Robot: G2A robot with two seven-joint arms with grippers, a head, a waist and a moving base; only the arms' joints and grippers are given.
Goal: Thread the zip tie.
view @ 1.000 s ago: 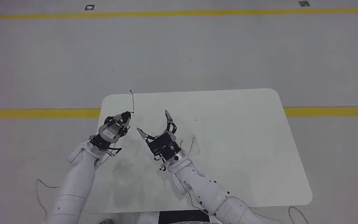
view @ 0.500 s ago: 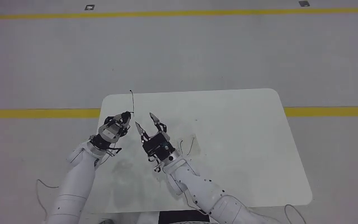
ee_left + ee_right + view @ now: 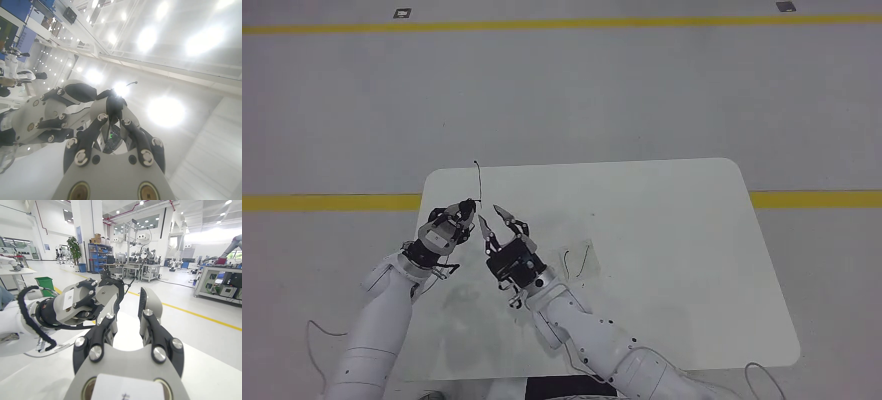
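While the left fingers [image 3: 468, 206] pinch the zip tie [image 3: 480, 180], tail standing past their tips near the tabletop [image 3: 672, 220] edge, right fingers [image 3: 498, 211] open and empty just beside

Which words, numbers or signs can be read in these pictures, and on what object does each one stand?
White rectangular sticker on the left pincer body: one dark character, no Latin letters or digits.
White base label on the right pincer: print cut off by the picture's edge, unreadable.
Blue wall sign on the white pillar: too small to read.
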